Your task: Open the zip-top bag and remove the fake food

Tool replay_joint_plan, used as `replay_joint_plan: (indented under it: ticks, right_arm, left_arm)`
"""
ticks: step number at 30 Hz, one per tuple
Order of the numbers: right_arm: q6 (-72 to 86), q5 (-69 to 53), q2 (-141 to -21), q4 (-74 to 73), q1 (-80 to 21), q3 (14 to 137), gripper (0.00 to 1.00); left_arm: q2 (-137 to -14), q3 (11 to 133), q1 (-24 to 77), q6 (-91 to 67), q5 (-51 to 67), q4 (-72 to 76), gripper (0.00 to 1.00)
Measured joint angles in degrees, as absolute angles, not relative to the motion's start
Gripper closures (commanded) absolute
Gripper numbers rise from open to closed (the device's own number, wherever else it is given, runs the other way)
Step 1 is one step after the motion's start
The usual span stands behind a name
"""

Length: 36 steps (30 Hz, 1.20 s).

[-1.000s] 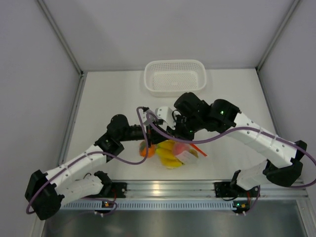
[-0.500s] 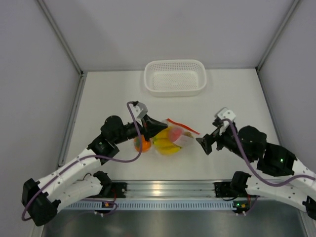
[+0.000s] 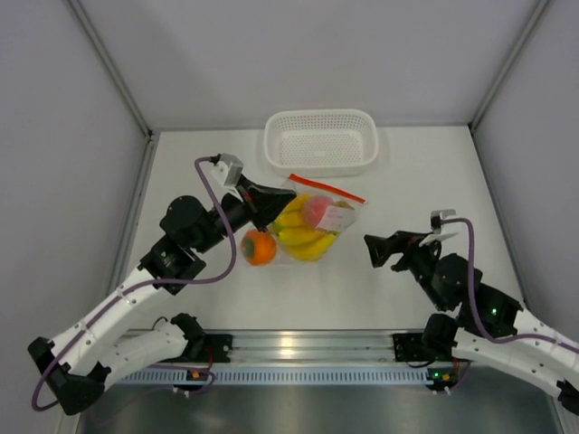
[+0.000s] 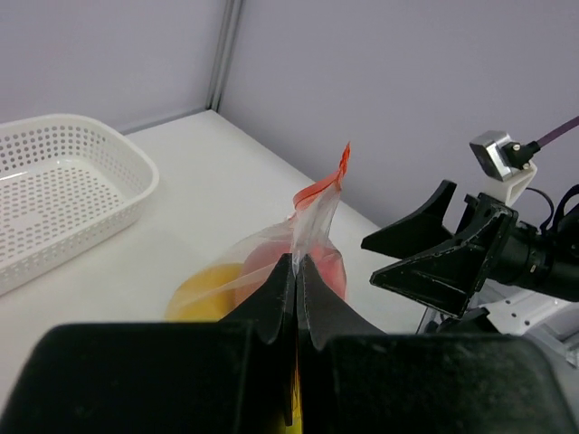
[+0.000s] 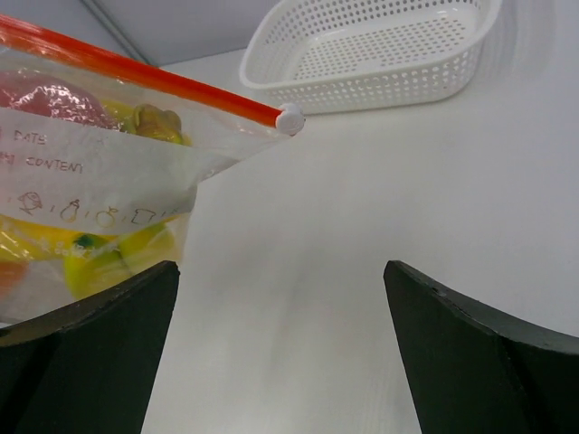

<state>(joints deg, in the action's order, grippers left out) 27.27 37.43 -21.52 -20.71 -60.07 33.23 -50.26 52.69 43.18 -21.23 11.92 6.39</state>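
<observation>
Clear zip-top bag (image 3: 318, 226) in left claw (image 3: 288, 193)

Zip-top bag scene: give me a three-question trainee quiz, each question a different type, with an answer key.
1. Multiple choice: what does the left gripper pinch? A) the basket B) the zip-top bag C) a cable
2. True or false: the right gripper is shut on the zip-top bag.
3. Short answer: where do the yellow bananas lie?
Key: 1 B. 2 False: it stands open, apart from the bag. 3 Inside the zip-top bag.
</observation>
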Motion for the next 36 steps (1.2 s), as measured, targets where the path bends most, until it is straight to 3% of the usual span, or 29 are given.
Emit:
replay_joint_plan:
  ticks: [6, 13, 19, 36]
  right_arm:
    - [31.6, 31.0, -25.0, -14.0, -55.2, 33.5, 0.04]
    - [30.6, -2.4, -34.8, -4.7, -29.8, 33.7, 0.01]
    - [39.1, -26.9, -40.2, 17.4, -11.7, 25.2, 0.04]
    - [8.9, -44.2, -40.9, 1.8, -13.1, 40.4, 0.11]
  left_arm:
    - [-50.3, 56.1, 43.2, -23.6, 9.4, 5.0, 1.0]
    - [-52.7, 60.3, 43.0, -23.7, 7.9, 3.2, 1.0]
    - [-55.8, 61.0, 42.1, -23.7, 9.9, 2.6, 1.0]
    - [-58.9, 62.1, 41.1, -24.1, 21.7, 2.1, 1.0]
